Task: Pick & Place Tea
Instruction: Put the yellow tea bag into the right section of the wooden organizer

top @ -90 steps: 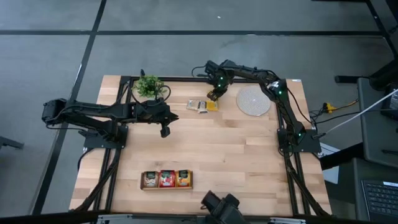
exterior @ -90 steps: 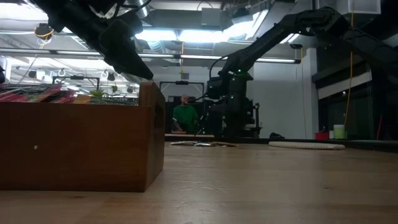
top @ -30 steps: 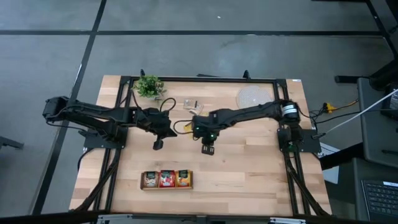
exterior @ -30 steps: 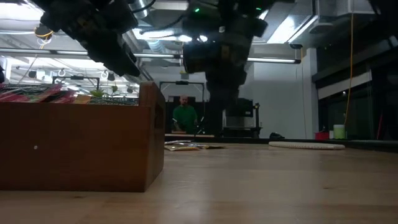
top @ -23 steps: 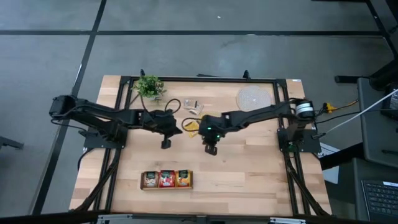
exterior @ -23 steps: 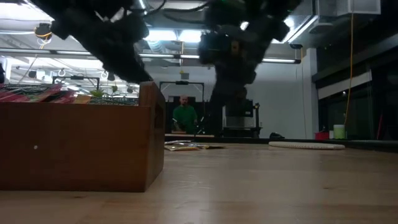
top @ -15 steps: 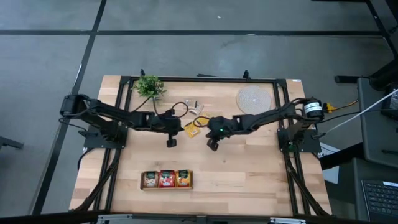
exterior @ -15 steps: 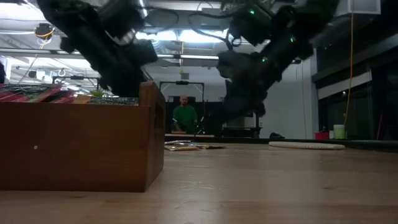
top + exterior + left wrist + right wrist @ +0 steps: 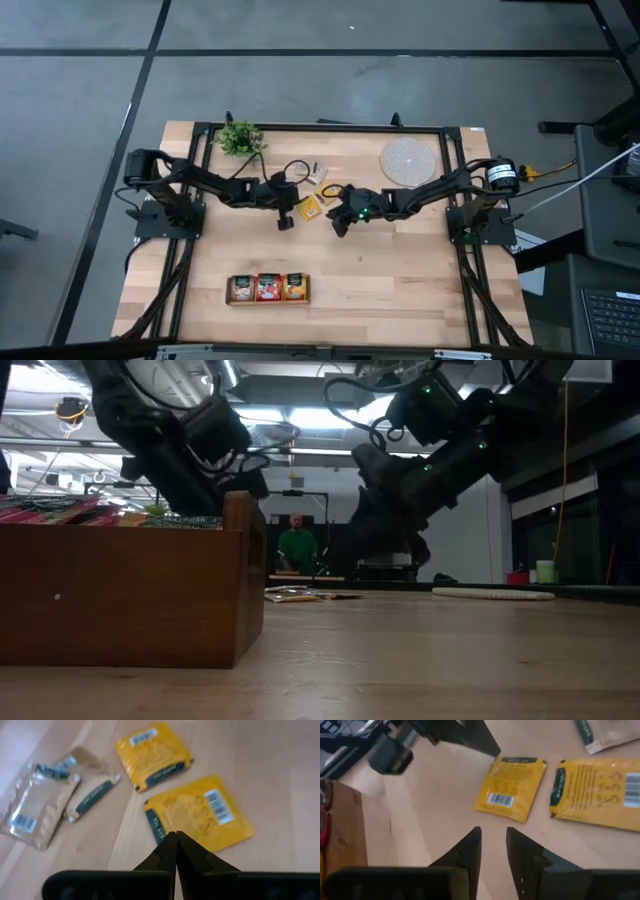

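Note:
Two yellow tea sachets [image 9: 308,207] [image 9: 330,190] lie flat on the wooden table, with pale ones [image 9: 318,172] just beyond them. In the left wrist view the nearer yellow sachet [image 9: 197,815] lies right ahead of my left gripper [image 9: 176,836], which is shut and slants down at its edge. My right gripper [image 9: 493,832] is open, slanting down a little short of the same yellow sachet [image 9: 511,789], with nothing between its fingers. The two grippers [image 9: 285,222] [image 9: 340,228] flank the sachets. The wooden tray [image 9: 268,288] stands near the front edge with sachets in it.
A round woven mat [image 9: 407,160] lies at the far right and a small green plant [image 9: 240,138] at the far left. In the low view the tray's wall [image 9: 130,595] fills the left foreground. A person shows in the room behind.
My left gripper has moved toward the table's right edge and down, closing in on the yellow sachets. My right arm has moved toward the front, and its gripper has tipped from pointing down to slanting at the sachets. The yellow sachets have shifted toward the front.

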